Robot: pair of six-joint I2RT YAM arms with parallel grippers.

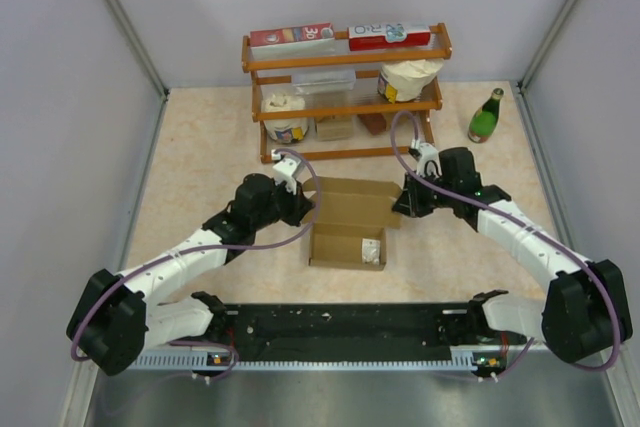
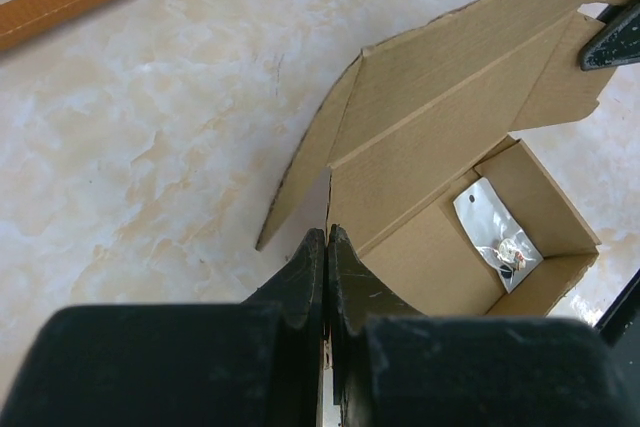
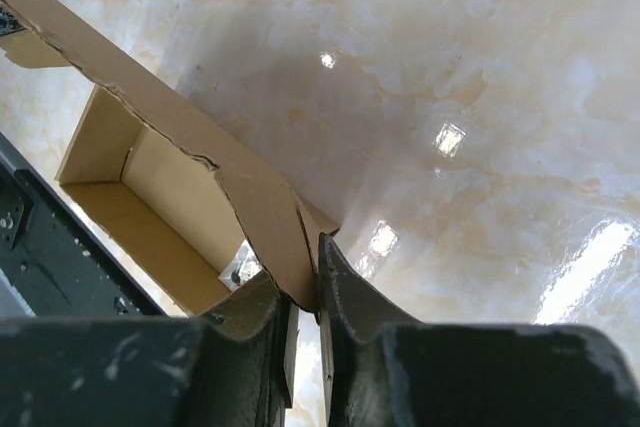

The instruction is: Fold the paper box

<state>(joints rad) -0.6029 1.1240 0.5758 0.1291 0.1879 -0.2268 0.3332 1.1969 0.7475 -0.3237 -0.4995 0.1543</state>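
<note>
The plain brown die-cut cardboard box (image 1: 352,222) sits mid-bench (image 1: 200,167), near the arm bases. Its tray faces up and its lid panel is open behind it. The left pincer (image 2: 327,252) is pressed together on the lid's left edge. The right pincer (image 3: 308,282) is pinching the lid's right side flap.

Step in hand, as I judge it: bring the lid forward over the tray.
1. I move both arms, the right one faster, to turn the panel on its rear crease.
2. I steer the side flaps inside the tray walls.
3. I avoid dragging the tray.

Count: one box, one small silver sachet (image 2: 497,232) inside it, two pincers, one wooden rack (image 1: 345,62), two red-and-white cartons (image 1: 291,36), one green bottle (image 1: 486,117).
</note>
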